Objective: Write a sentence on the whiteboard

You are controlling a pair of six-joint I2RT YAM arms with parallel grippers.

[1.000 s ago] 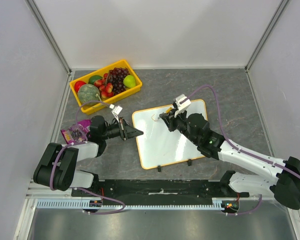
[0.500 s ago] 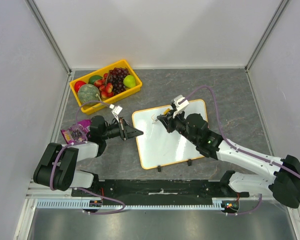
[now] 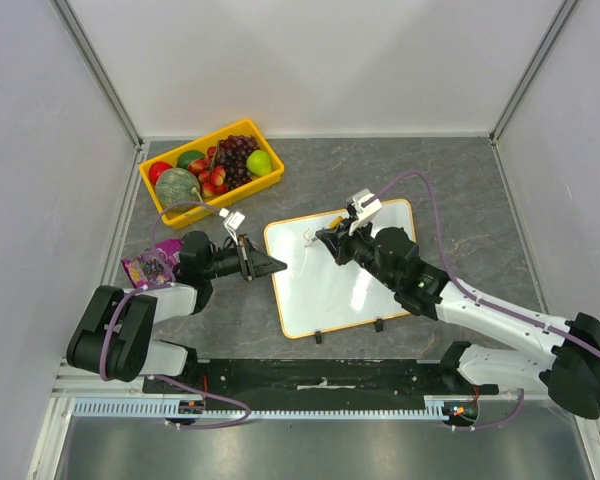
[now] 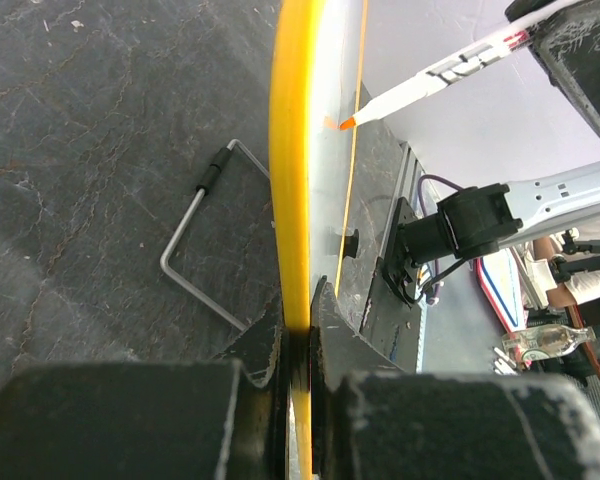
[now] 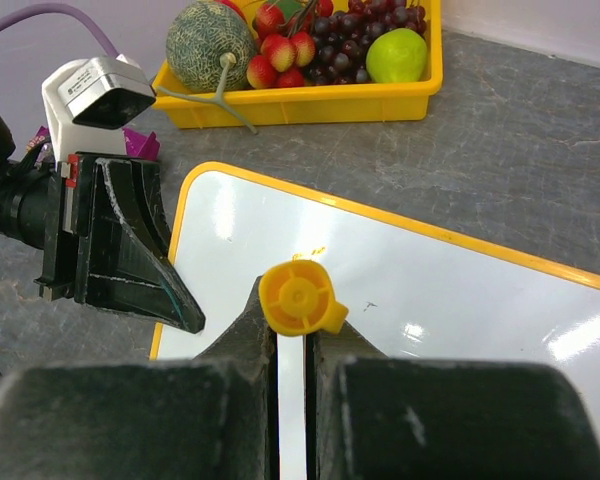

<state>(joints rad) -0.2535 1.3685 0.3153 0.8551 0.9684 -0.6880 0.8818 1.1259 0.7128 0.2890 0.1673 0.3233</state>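
At the near edge of the grey stone-patterned table point(image 3: 460, 190), two small black feet point(image 3: 319, 337) mark the closest side of the large white whiteboard with its thin orange-yellow rim point(image 3: 340, 290). The board sits askew in the middle of the table, between the two arms.

The left gripper point(image 4: 298, 330) has its jaws pressed together on the board's left rim, pinning it in place. A bent grey wire bracket point(image 4: 195, 230) props the board up from beneath.

Farther in, the right gripper point(image 5: 292, 340) pinches a white-barrelled marker with a yellow-orange end cap point(image 5: 298, 298). Its orange tip meets the board near the upper left corner. Only a small orange mark point(image 5: 310, 250) shows there, so the sentence looks barely begun.

Writing it well seems to call for light, even pressure on the tip and a firm left clamp, so the board cannot slide under the strokes. Letters are best run rightward from the corner, small enough to leave space for the rest of the words. The tip should lift cleanly between words.

A purple snack packet point(image 3: 148, 266) sits by the left arm. Beyond the board, the yellow plastic crate point(image 3: 240, 195) of melon, grapes and apples stands at the far left, well apart from the writing.
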